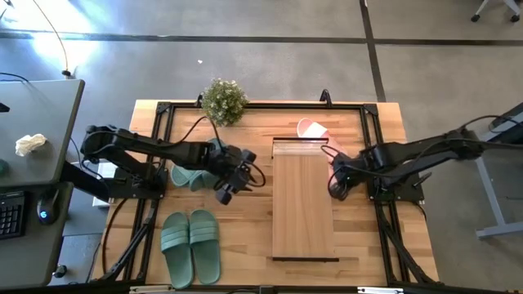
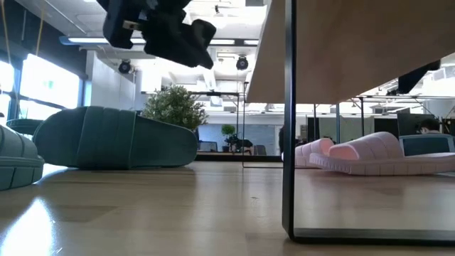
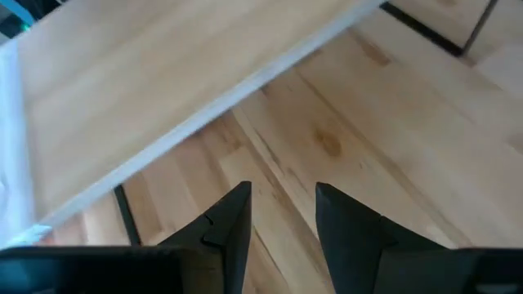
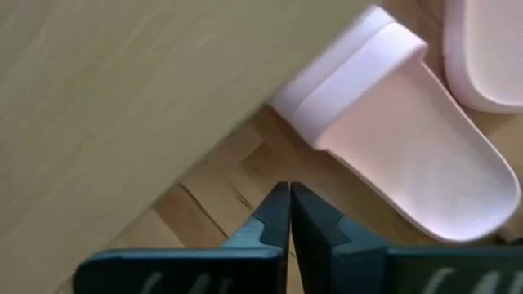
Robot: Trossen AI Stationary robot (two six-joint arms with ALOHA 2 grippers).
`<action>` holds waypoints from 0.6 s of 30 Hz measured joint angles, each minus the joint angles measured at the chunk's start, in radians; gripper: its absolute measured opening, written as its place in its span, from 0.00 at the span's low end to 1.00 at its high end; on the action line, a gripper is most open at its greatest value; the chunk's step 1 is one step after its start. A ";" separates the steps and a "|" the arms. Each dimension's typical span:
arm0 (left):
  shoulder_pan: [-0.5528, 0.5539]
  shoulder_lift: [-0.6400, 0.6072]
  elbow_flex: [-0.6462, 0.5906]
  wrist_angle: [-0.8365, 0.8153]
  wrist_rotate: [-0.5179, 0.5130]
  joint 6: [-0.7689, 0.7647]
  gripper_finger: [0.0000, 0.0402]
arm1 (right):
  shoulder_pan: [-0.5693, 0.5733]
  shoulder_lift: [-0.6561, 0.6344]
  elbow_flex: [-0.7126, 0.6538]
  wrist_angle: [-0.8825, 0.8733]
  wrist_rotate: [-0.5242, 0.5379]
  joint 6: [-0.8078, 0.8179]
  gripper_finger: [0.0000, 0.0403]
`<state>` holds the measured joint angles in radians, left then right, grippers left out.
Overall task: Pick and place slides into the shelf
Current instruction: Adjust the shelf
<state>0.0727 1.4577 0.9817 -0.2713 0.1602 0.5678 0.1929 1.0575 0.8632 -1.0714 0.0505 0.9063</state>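
Note:
The shelf (image 1: 302,200), a light-wood rack with a long plank top, stands mid-table. One sage green pair of slides (image 1: 192,245) lies sole-down near the table's near-left corner. The second green pair (image 1: 189,174) lies partly under my left arm. A pink slide (image 1: 313,129) lies beyond the shelf's far end, and the other pink slide (image 4: 392,139) lies at the shelf's right side, its toe tucked under the plank. My left gripper (image 1: 230,190) hovers open between the green slides and the shelf, raised off the table (image 2: 160,28). My right gripper (image 4: 289,192) is shut, just near of that pink slide, by the shelf's right edge.
A small potted plant (image 1: 223,100) stands at the table's far edge, left of the shelf. Black frame rails (image 1: 159,131) run along the table's sides. Bare wood shows between the near green pair and the shelf (image 1: 245,237). A desk with a keyboard (image 1: 10,214) stands off to the left.

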 joint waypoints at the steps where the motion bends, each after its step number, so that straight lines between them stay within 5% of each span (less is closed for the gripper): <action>1: 0.000 0.000 0.000 0.014 -0.004 0.000 0.30 | 0.010 0.016 0.006 0.003 0.000 -0.008 0.01; 12: -0.001 0.051 -0.001 0.045 -0.004 0.008 0.30 | 0.059 0.154 0.094 0.018 -0.004 -0.022 0.00; 18: -0.044 0.129 0.000 0.132 -0.161 0.230 0.30 | 0.059 0.189 0.113 0.053 -0.032 -0.021 0.00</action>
<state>0.0291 1.5866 0.9817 -0.1393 -0.0009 0.7980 0.2516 1.2468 0.9766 -1.0184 0.0185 0.8854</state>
